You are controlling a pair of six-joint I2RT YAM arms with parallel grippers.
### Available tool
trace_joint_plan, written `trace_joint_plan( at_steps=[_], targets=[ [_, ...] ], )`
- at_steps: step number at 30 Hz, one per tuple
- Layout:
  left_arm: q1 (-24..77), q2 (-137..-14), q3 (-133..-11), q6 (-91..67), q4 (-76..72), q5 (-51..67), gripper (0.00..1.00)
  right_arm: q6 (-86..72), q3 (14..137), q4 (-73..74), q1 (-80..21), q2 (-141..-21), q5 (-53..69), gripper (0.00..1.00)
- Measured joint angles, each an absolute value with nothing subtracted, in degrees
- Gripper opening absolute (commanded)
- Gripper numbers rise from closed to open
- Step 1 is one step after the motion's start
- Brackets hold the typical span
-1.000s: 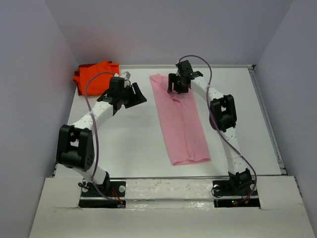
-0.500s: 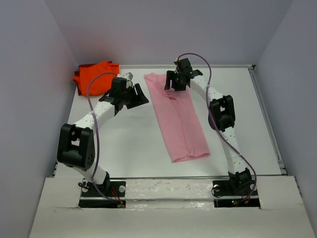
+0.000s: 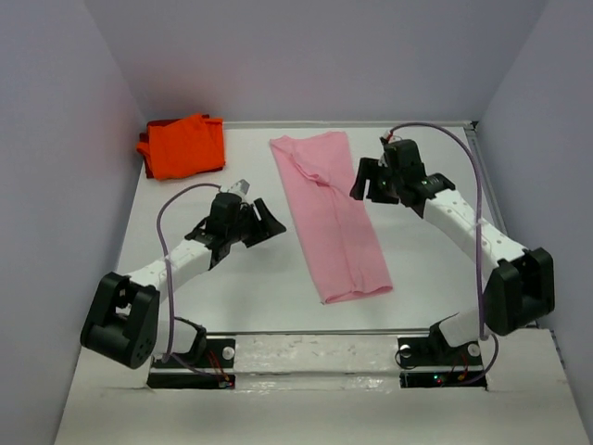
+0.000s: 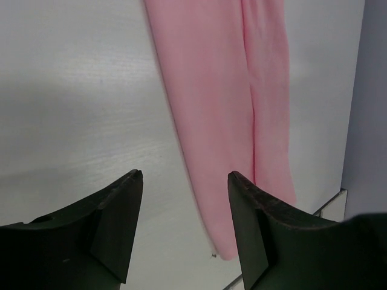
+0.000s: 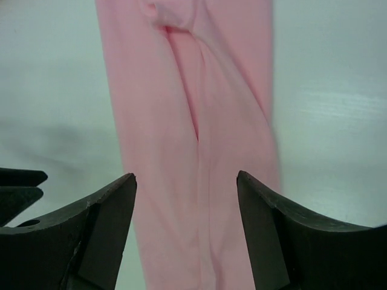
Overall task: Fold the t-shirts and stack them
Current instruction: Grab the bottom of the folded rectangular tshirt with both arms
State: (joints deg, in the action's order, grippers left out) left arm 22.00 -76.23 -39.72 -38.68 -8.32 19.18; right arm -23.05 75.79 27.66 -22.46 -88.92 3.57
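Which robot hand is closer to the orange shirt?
Left. The left gripper is nearer the robot than the orange shirt in the far left corner. The right gripper is across the pink shirt, on its right side.

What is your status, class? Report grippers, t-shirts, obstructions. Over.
Left gripper open, empty, left of pink t-shirt. Right gripper open, empty, by its right edge. Pink in long folded strip; orange t-shirt folded, far-left corner. No obstruction seen.
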Motion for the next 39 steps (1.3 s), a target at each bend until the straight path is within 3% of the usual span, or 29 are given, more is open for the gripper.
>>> trace_joint_plan(
  at_steps=[9,10,11,12,17,39],
  targets=[
    [35.0,-71.4,-31.2,-48.9,-13.4,13.0,0.67,-28.9,48.8,26.8,-22.5,-76.1,1.7,0.73],
    [36.4,-71.6,-31.0,-49.7,-14.0,12.4,0.67,-29.7,47.3,27.1,-22.5,-75.7,1.6,0.75],
    [38.4,-72.0,-30.8,-50.7,-14.9,11.3,0.67,-30.6,45.9,27.1,-22.5,-75.3,1.5,0.83],
    [39.3,-72.4,-30.8,-51.3,-15.2,10.9,0.67,-31.2,45.1,27.3,-22.5,-74.8,1.5,0.92],
    [44.0,-75.9,-29.6,-54.1,-18.6,8.9,0.67,-33.1,41.6,28.0,-22.5,-70.5,1.5,0.96],
    [57.8,-87.0,-30.6,-60.4,-24.3,5.7,0.67,-44.6,31.0,34.8,-23.0,-55.7,1.7,0.96]
  ],
)
